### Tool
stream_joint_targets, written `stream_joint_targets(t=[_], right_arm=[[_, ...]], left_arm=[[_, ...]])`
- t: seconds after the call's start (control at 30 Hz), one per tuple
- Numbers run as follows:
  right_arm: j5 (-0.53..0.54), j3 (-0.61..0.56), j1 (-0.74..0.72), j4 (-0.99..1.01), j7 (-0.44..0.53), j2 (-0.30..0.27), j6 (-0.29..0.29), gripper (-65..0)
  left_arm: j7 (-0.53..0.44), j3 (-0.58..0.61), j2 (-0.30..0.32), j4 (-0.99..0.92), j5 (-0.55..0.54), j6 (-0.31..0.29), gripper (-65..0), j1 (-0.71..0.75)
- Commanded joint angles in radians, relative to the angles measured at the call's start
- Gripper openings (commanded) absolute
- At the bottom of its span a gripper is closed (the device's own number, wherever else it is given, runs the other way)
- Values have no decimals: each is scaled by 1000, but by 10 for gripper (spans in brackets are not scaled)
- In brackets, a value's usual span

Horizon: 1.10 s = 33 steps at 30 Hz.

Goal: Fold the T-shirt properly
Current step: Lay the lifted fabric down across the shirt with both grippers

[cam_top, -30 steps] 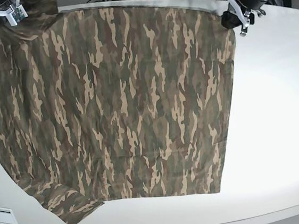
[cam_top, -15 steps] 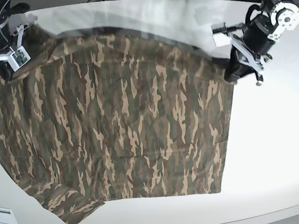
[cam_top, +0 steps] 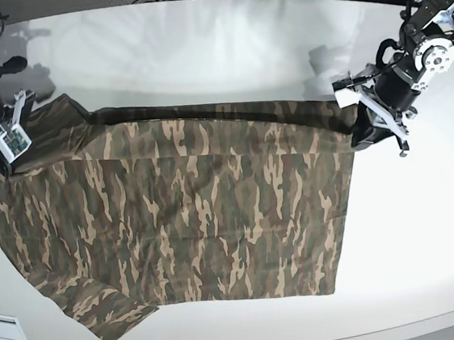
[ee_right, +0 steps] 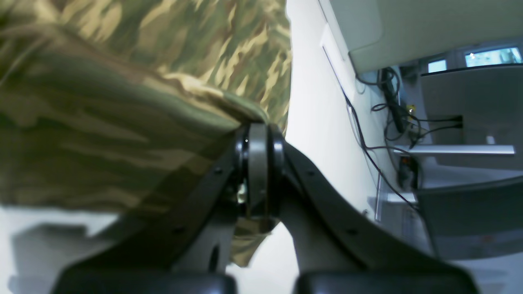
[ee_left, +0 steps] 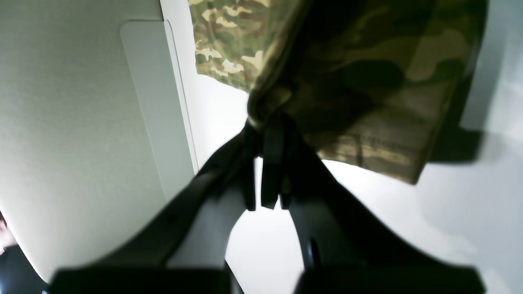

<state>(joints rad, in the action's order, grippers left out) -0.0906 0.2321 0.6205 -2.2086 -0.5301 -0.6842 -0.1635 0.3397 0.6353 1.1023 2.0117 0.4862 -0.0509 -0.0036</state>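
The left arm reaches in from the far right of the base view, its silver and black wrist angled downward. Its black two-fingered left gripper (cam_top: 362,130) has the jaws pressed together, pinching a bunched edge of the camouflage-print cloth T-shirt (cam_top: 199,213); the wrist view shows the fabric gathered right at the fingertips (ee_left: 273,134).

The right arm stands at the far left of the base view, its black wrist pointing down with a white bracket beside it. Its black right gripper (ee_right: 258,139) is likewise clamped tight, with a fold of the shirt caught between the pads and draping away from the tips.
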Motion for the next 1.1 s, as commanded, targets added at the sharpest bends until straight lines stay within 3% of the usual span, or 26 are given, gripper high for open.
stream_joint_targets(t=[0.0, 0.17, 0.33, 0.47, 0.77, 0.87, 0.93, 1.0, 1.07], right_arm=[[2, 11, -16, 3, 19, -17, 2, -650], [69, 11, -85, 67, 33, -16, -45, -650], [127, 11, -159, 132, 40, -17, -51, -650], [216, 10, -211, 170, 41, -17, -126, -650], [272, 10, -278, 216, 49, -16, -135, -650], [277, 10, -326, 235, 76, -17, -108, -650], [277, 10, -357, 248, 86, -17, -60, -512], [279, 10, -366, 248, 77, -17, -33, -362], [303, 10, -365, 248, 56, -17, -46, -319]], left_arm=[[-3, -11, 10, 5, -12, 26, -650, -24], [-3, -11, -31, -13, -25, 26, -650, -30], [-5, -11, -57, -51, -24, 26, -650, -31], [-30, -11, -76, -78, -25, 25, -650, -33], [-37, -11, -117, -142, -79, 10, -650, -113], [-37, -11, -134, -142, -108, 31, -650, -139], [-29, -11, -139, -142, -115, 113, -650, -147], [-16, -11, -141, -142, -201, 239, -600, -146], [26, -11, -141, -142, -307, 311, -585, -140]])
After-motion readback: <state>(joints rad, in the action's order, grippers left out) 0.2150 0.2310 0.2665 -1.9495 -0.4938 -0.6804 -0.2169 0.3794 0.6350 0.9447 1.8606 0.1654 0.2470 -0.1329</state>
